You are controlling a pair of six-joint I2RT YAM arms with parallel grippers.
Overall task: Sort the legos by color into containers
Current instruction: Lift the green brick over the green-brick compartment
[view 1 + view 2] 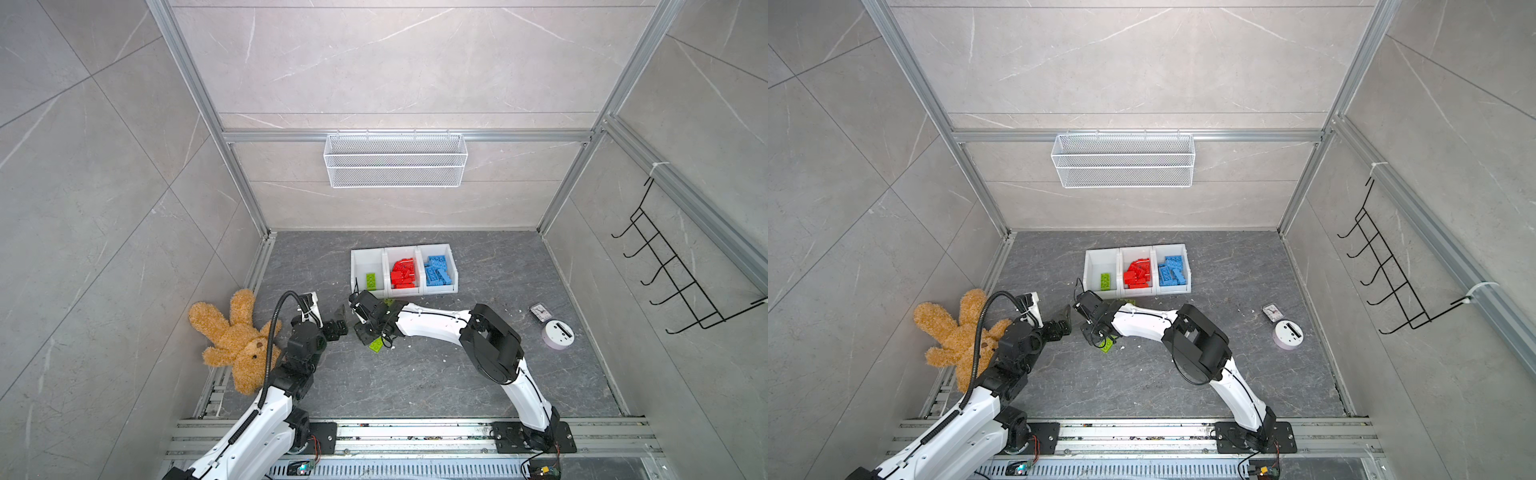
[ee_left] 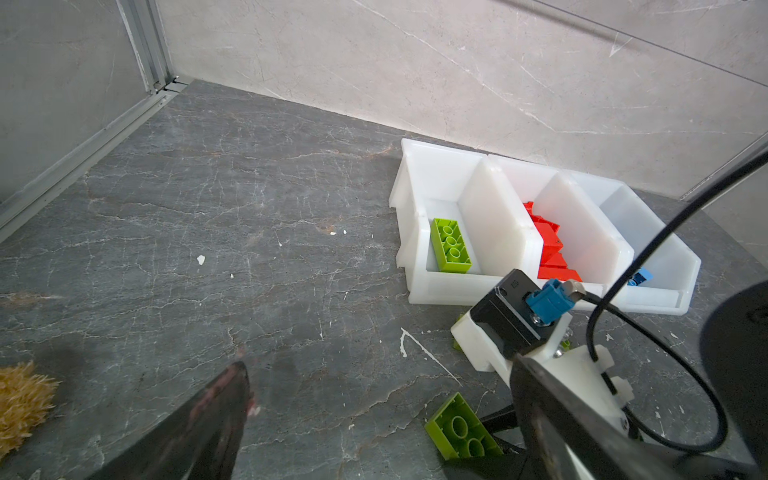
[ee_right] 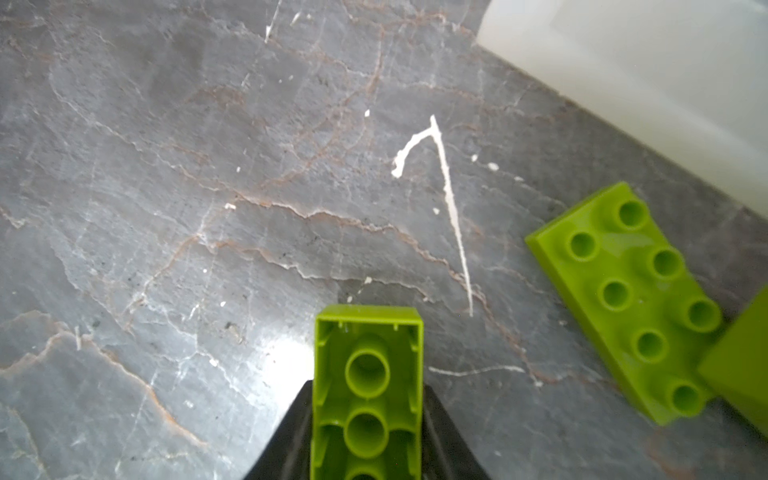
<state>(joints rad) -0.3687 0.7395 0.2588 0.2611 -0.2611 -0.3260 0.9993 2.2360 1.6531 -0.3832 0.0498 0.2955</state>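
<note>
While the right gripper [image 3: 368, 419] pinches a green brick [image 3: 368, 374] near the white bin [image 1: 360, 259], the left gripper [image 1: 340, 322] sits spread and empty.
Held brick shows its hollow underside. Loose brick [image 3: 623, 299] lies studs-up beside it on the floor. Binned brick [image 1: 371, 281] is in the left compartment.

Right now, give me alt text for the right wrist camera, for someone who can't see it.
A green brick, hollow underside facing the camera, sits gripped between two black jaws over a grey marbled floor. A second green brick lies studs-up nearby, close to the corner of a white bin.
</note>
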